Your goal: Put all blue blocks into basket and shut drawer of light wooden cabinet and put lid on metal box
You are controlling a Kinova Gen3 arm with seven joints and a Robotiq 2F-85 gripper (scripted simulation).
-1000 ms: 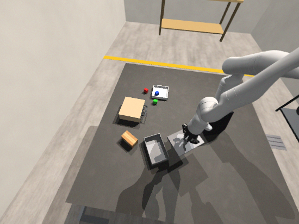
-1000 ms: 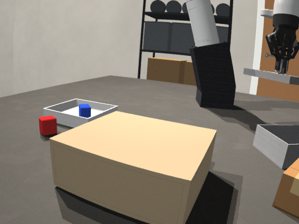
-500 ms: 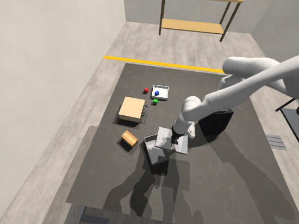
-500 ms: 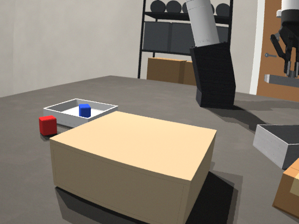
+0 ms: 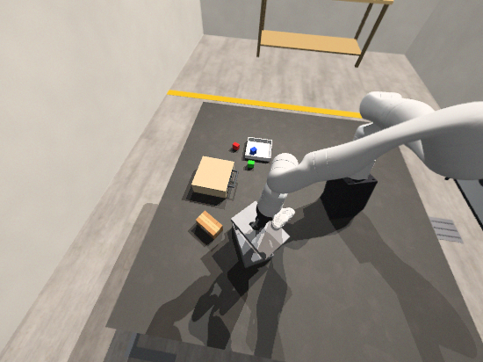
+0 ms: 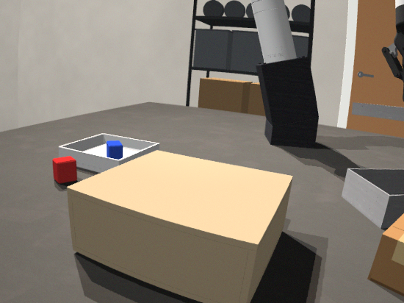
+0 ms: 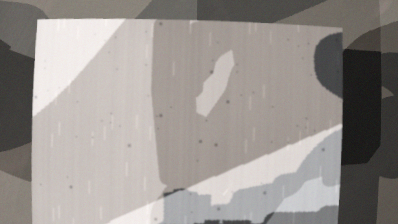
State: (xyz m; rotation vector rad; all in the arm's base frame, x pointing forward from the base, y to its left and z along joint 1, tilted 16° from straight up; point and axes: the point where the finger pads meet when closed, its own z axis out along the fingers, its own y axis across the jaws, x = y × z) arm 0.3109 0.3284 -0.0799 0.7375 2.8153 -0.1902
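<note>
My arm [image 5: 340,160] [image 6: 273,23] is smooth white, with rounded tubular segments and thin seam rings round them; small faint lettering marks the lower segment in the exterior view; my pedestal [image 5: 349,197] [image 6: 290,101] is matt black and angular, set in from the bench's edges; my gripper [image 5: 255,227] is black, with slim dark linkages beside a grey part.
</note>
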